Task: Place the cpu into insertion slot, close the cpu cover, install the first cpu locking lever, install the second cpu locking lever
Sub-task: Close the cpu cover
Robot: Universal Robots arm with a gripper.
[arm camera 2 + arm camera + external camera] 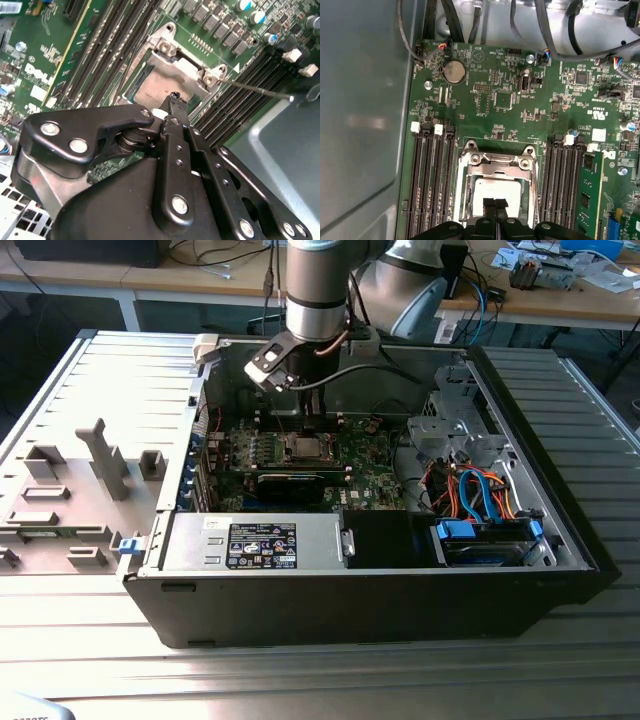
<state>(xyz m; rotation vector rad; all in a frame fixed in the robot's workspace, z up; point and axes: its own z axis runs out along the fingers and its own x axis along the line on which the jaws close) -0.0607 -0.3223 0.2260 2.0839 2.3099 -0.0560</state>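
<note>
The cpu lies flat in the insertion slot, its silver-grey top showing through the window of the cpu cover. The cover looks lowered over the chip, with its hinge bar and two screws on the far side of the socket. My gripper hangs straight down over the socket, its black fingertips pressed together right above the chip's near edge, and I see nothing held between them. In the second wrist view the gripper stands in front of the cpu, and a thin metal locking lever sticks out sideways from the cover's corner.
Rows of long black memory slots flank the socket on both sides. A long black card lies just in front of it. A power supply fills the case front, with cable bundles towards the exterior view's right. A grey case wall rises close by.
</note>
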